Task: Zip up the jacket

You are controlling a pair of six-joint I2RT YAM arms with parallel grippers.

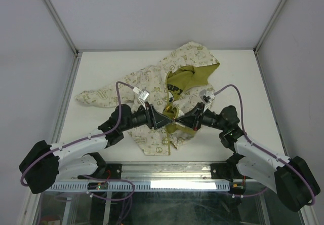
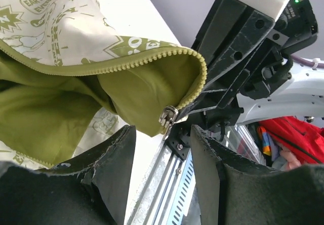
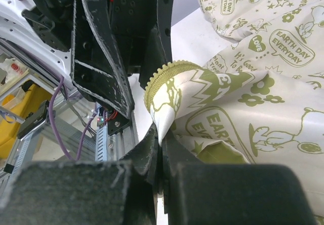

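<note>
The cream jacket [image 1: 152, 83] with olive-green print lies on the white table, front open, with its green lining showing. My right gripper [image 3: 162, 131] is shut on a lower front edge of the jacket [image 3: 263, 93] and holds it lifted, beside the zip teeth. In the left wrist view the metal zip slider [image 2: 167, 117] hangs at the end of the toothed edge [image 2: 126, 63]. My left gripper [image 2: 163, 134] is open and empty, its fingers just short of the slider on either side. In the top view both grippers, left [image 1: 169, 117] and right [image 1: 182, 117], meet over the jacket's lower front.
The table [image 1: 101, 68] is bounded by frame posts and white walls on three sides. A metal rail [image 1: 167, 184] runs along the near edge by the arm bases. Purple cables loop off both arms. The hood [image 1: 190, 58] lies toward the back.
</note>
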